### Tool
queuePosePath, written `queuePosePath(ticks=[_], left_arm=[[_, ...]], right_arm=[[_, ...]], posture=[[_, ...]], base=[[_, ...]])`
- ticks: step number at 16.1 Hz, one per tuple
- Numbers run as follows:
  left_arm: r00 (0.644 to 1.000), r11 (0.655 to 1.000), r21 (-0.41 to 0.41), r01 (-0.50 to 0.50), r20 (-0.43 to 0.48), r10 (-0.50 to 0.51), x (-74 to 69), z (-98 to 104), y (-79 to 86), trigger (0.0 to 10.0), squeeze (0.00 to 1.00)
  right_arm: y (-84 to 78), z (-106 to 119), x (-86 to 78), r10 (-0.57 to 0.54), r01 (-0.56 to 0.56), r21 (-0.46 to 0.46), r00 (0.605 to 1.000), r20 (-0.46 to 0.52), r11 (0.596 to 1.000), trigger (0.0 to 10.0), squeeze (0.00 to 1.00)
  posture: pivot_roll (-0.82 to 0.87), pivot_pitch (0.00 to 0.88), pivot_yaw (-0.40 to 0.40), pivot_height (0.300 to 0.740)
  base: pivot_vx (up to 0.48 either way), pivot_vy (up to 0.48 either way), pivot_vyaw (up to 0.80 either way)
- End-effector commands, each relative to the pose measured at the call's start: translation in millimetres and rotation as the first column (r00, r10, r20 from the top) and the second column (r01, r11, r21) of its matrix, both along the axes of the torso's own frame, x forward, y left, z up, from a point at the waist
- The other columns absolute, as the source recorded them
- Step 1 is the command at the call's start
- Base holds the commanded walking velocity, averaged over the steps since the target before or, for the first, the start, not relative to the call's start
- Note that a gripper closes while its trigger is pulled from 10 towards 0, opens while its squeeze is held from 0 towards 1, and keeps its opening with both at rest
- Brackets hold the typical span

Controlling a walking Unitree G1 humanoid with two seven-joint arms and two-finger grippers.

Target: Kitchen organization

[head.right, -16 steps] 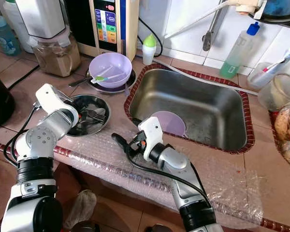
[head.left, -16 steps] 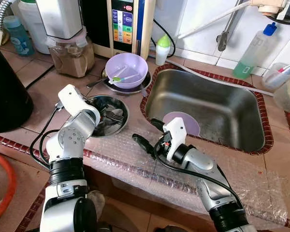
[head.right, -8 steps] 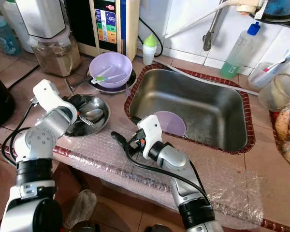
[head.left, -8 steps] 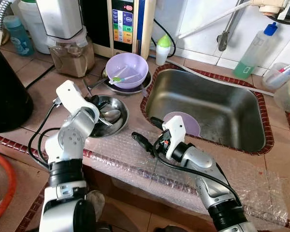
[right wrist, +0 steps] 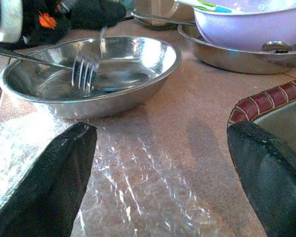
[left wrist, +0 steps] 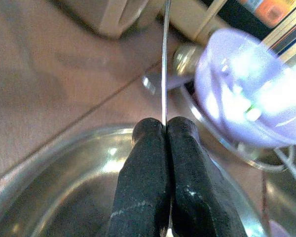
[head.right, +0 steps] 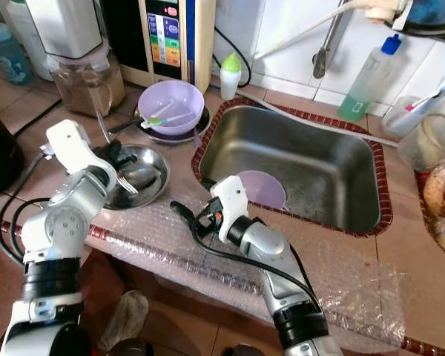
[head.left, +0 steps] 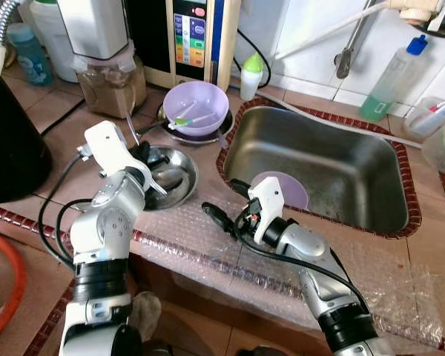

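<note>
Left gripper (head.left: pixel 144 154) pinches a fork (head.right: pixel 125 183) w/ fingers (left wrist: pixel 187 163) tight, over steel bowl (head.left: pixel 179 182) on table (head.left: pixel 59 126). Right gripper (head.left: pixel 226 206), fingers spread wide, hovers above bubble wrap (head.left: pixel 185 237) btwn bowl & sink (head.left: pixel 386 215). Purple bowl (head.left: pixel 200 100) behind.

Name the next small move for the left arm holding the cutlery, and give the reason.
Probably lift a little higher. The left gripper has its jaws shut on a thin metal fork, whose tines still hang within the round steel bowl. Raising it clear of the rim should come before carrying it anywhere. The right gripper waits open over the bubble wrap.
</note>
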State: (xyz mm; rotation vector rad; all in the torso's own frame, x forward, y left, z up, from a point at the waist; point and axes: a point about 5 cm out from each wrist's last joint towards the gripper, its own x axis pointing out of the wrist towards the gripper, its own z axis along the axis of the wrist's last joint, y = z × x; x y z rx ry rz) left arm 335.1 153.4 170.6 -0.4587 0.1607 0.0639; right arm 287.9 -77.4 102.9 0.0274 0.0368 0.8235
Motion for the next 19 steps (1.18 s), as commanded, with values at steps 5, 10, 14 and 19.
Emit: queuePosePath(ticks=[5,10,14,19], left_arm=[[0.979,0.997,0.049,0.052,0.197,-0.061,-2.9,25,-6.7,0.0,0.0],[0.919,0.969,0.203,0.142,0.338,-0.205,-7.0,40,-22.6,0.0,0.0],[0.838,0.893,0.384,0.234,0.387,-0.386,-8.1,51,-39.3,0.0,0.0],[0.741,0.748,0.504,0.432,0.275,-0.613,-10.5,36,-62.4,2.4,0.0]], right_arm=[[-5.5,1,4.1,-0.027,0.027,-0.002,1.0,0.01,1.0,10.0,0.0],[-11.6,8,12.5,-0.088,0.088,0.012,0.995,0.048,0.996,10.0,0.0],[-19.1,37,26.9,-0.167,0.158,0.079,0.977,0.131,0.984,10.0,0.0],[-22.8,80,36.2,-0.159,0.12,0.176,0.96,0.228,0.977,10.0,0.0]], posture=[[0.07,0.037,-0.044,0.74],[0.07,0.033,-0.039,0.74],[0.07,0.028,-0.034,0.74],[0.07,0.023,-0.027,0.74]], base=[[0.0,0.0,0.0],[0.0,0.0,0.0],[0.0,0.0,0.0],[0.0,0.0,0.0]])
